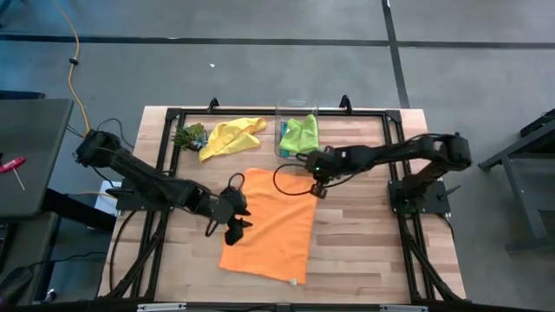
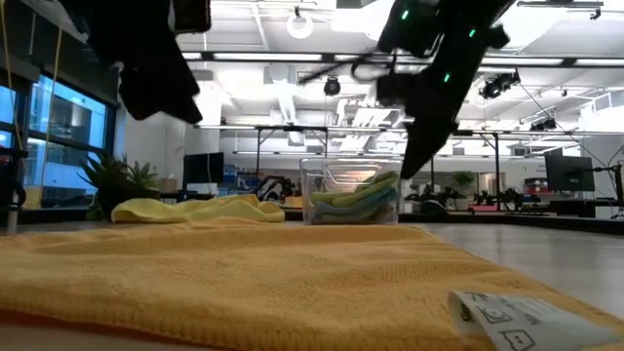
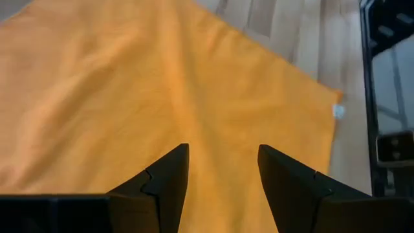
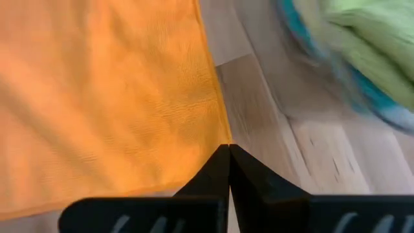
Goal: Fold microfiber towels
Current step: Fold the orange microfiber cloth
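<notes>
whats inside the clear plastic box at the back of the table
The clear plastic box holds a lime green towel on top, with a teal one beneath it. Anything deeper down is covered.

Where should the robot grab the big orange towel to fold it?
Probably at a corner. The orange towel lies flat and spread out, so only its edges give something to pinch. The right gripper, shut, is already at the far right corner; coming straight down there, from above, looks easiest.

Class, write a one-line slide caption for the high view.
Two dark arms poise over a flat orange microfiber towel: open left gripper, shut right gripper at its far corner.
</notes>
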Motion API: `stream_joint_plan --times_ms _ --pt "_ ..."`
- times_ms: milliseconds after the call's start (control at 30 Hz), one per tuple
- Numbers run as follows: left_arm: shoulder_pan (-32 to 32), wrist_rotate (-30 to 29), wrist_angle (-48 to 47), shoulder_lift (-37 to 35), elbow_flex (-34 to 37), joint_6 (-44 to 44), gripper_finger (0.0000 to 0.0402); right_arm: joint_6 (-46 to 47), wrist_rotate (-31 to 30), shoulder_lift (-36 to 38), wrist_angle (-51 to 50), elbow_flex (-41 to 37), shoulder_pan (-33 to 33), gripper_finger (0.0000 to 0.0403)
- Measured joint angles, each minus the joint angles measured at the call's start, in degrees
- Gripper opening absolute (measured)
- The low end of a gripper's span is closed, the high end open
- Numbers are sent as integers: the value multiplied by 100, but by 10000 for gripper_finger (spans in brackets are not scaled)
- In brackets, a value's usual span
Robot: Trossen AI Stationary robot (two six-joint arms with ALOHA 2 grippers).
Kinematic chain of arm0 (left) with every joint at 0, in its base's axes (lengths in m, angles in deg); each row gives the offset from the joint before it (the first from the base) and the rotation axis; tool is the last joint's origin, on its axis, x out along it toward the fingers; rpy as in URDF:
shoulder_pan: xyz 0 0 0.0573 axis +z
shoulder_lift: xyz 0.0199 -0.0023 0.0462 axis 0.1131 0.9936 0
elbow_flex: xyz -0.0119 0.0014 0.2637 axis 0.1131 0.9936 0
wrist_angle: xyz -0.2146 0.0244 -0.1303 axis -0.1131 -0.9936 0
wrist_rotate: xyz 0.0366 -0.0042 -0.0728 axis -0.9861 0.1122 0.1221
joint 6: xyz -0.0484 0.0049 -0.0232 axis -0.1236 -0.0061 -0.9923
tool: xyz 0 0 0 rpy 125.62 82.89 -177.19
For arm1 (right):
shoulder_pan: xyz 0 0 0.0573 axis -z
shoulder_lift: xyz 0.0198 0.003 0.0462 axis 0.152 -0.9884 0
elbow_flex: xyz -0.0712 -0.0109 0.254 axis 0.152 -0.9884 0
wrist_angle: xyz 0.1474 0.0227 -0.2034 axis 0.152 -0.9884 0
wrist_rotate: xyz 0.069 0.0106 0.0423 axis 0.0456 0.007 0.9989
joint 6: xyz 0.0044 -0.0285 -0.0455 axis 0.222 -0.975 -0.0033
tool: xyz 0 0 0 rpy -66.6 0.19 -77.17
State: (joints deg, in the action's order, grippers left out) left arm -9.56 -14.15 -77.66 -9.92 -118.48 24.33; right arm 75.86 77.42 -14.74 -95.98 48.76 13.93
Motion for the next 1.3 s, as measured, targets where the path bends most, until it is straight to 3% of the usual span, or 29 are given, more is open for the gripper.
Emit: stream_joint_plan --times_ms 200,433,533,733,1033,1300 --pt "7 168 -791 -984 1 496 174 1150 116 919 -328 0 -819 0" --pt "-1435 254 -1585 -1342 16 677 174 2440 123 1073 569 0 -2445 0" --pt "-2272 97 -1837 -1111 24 852 174 2540 101 923 1073 1 -2947 0" --pt "-3275 -789 -977 -179 -2 2406 174 3006 -306 672 1387 0 -3306 0" --pt "-3443 -557 -535 1031 -2 2452 175 3295 -245 676 1380 0 -3255 0" --pt "-3426 -1403 -113 1578 -2 2987 175 3263 -286 676 1381 0 -3188 1"
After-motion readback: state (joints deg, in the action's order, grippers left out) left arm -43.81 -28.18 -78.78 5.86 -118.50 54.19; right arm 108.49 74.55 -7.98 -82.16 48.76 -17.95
